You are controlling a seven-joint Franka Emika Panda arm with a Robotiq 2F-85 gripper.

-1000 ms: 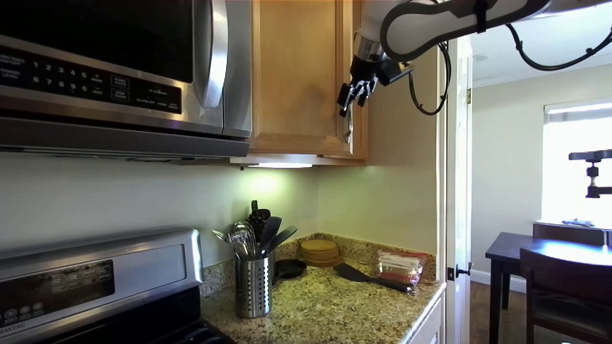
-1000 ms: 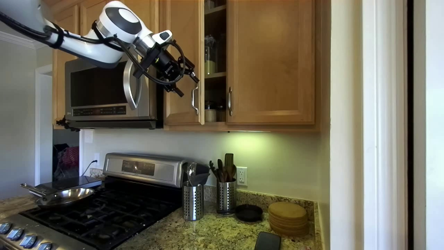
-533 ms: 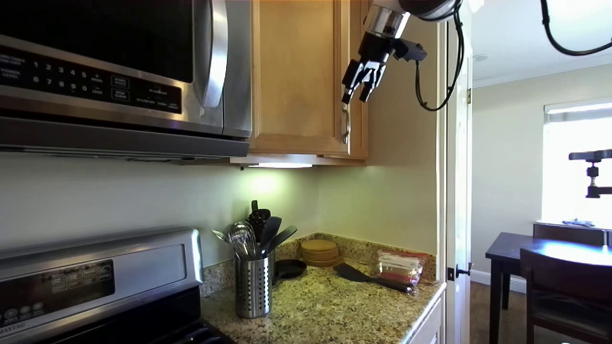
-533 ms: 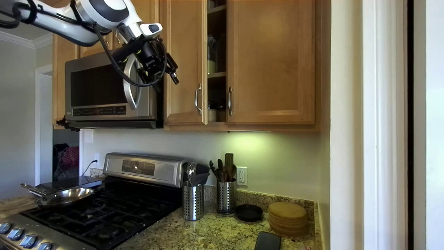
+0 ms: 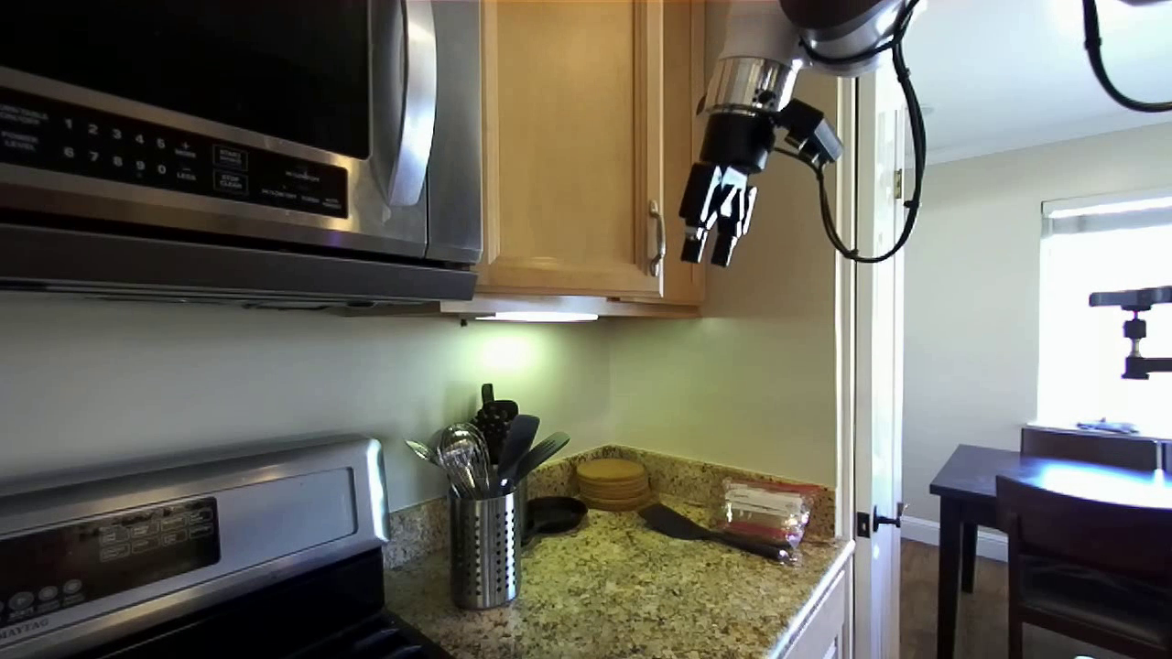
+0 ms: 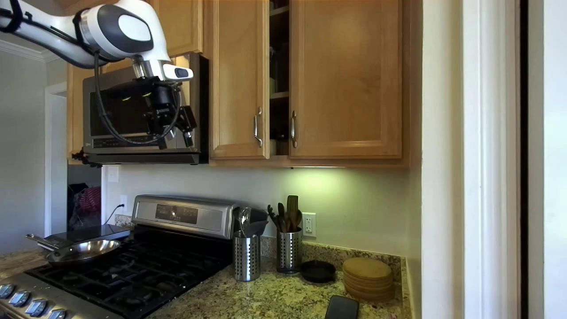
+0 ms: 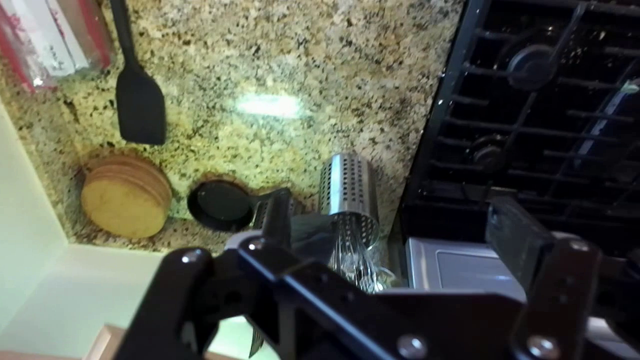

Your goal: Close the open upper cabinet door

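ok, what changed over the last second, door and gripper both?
The upper cabinet door swung further toward closed; the opening beside the neighbouring door narrowed but is not gone. The gripper moved down and away from the door's handle edge, jaws apart. Nothing visibly grasped or released. Neighbouring door, microwave and pan stayed as they were.

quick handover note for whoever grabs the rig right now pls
Gripper: open, holding nothing, apart from the door.
Upper cabinet door: ajar, a dark gap between it and the neighbouring door; its silver handle is free.
Done: the gap has narrowed over the last second, with the gripper now away from the door.
Left: the door isn't shut yet; if it stops short, a push near its handle edge would probably finish it.
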